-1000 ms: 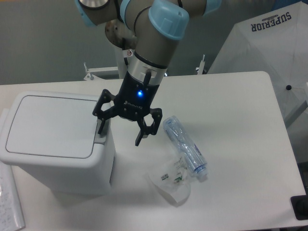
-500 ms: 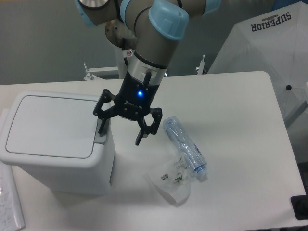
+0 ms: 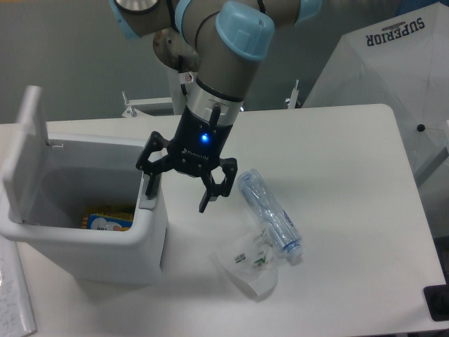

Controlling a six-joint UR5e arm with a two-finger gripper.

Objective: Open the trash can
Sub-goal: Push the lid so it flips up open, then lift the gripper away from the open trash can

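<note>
trash can (image 3: 105, 242) lid up, yellow-blue pkg (image 3: 109, 219) inside, claw (image 3: 177, 191) spread wide, one finger on rim tab

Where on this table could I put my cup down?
The table's right side, beyond the crushed bottle, is bare, as is its back strip. It is crowded on the left: the open trash can, the hand, a wrapper.

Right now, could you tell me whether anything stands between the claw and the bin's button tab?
Nothing visible does. The open claw has one finger right at the grey tab on the bin rim. The lid stands upright, and the bottle lies off to the side on the table.
</note>
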